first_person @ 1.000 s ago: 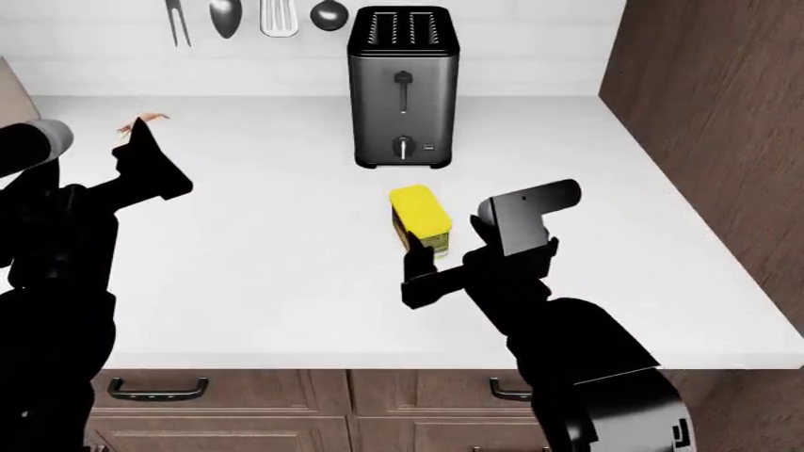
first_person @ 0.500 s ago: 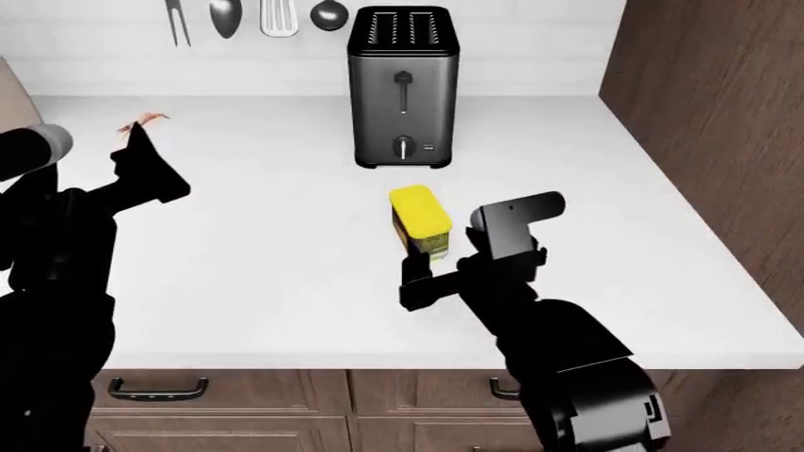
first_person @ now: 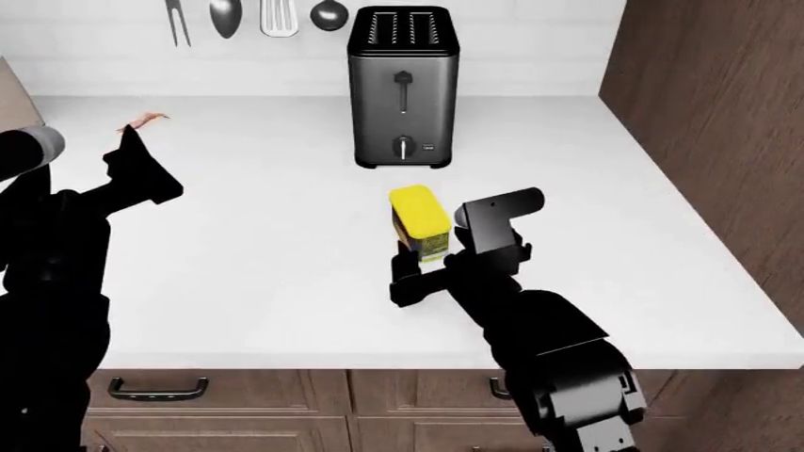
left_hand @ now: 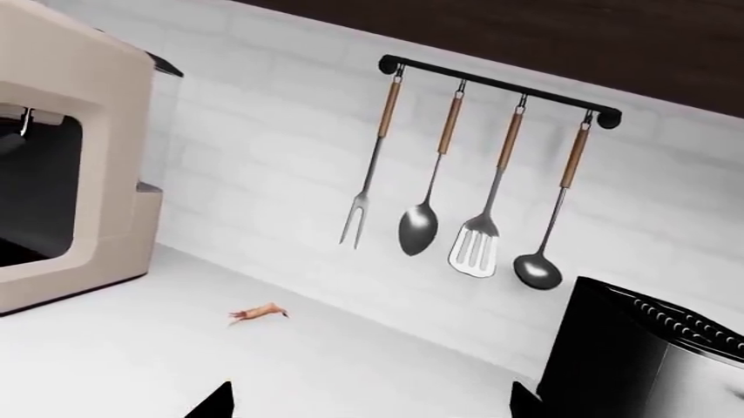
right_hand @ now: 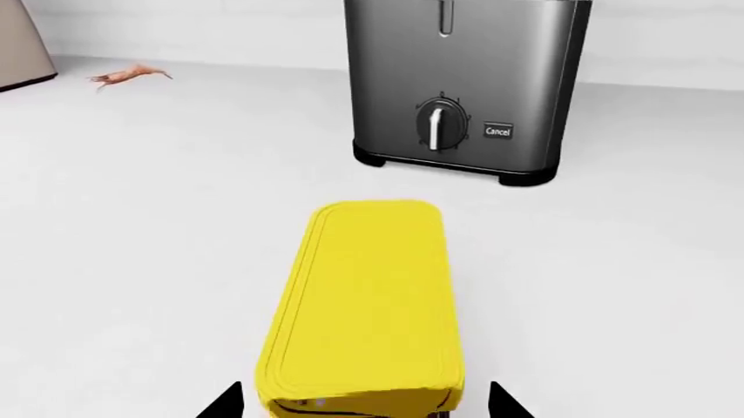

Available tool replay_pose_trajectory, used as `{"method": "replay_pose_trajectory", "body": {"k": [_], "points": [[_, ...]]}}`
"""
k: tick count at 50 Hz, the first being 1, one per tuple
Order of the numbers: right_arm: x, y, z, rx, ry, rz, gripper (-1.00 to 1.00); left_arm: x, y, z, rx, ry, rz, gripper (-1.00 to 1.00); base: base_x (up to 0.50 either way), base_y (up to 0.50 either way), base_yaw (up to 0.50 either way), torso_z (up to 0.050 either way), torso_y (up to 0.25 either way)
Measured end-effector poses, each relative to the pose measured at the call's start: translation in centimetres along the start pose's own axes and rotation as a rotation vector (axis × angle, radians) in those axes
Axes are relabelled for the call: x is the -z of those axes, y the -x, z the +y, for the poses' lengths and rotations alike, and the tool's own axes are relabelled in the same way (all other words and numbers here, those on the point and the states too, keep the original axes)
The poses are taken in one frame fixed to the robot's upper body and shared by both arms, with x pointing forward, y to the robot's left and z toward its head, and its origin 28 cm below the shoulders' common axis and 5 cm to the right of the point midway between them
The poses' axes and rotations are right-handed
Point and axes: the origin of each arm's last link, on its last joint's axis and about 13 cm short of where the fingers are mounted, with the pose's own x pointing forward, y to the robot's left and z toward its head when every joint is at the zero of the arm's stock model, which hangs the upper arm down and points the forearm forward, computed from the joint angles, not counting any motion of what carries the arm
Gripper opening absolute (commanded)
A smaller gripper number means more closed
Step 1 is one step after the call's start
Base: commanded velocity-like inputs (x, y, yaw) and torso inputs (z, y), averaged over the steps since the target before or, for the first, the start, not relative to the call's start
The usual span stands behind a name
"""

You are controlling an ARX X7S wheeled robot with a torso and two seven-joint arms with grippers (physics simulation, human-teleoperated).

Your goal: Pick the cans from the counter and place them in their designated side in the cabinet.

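The can with the yellow top and dark olive label stands on the white counter in front of the toaster; it also shows in the right wrist view. My right gripper is open, with its jaws on either side of the can's near end and a gap showing on both sides. My left gripper is open and empty above the counter's left part, as the left wrist view shows. The red and yellow round can is out of view.
A steel toaster stands at the back. A utensil rail hangs on the wall. A beige appliance is at the far left. A small pink scrap lies near the left gripper. A brown cabinet wall bounds the right.
My right gripper has moved forward and left, so its jaws now straddle the yellow-topped can. The left arm has drifted slightly left.
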Motion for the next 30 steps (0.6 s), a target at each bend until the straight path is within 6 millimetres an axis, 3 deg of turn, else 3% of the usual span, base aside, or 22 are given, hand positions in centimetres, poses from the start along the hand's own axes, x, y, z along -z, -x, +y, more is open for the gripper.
{"method": "replay_pose_trajectory", "body": {"k": [30], "points": [[-0.9,-3.7,-0.4,-0.005,-0.004,0.024,1.0,-0.1,-0.2,0.3,-0.007,0.006,-0.004,1.0,0.0,0.0,0.0,0.0,0.0]]}}
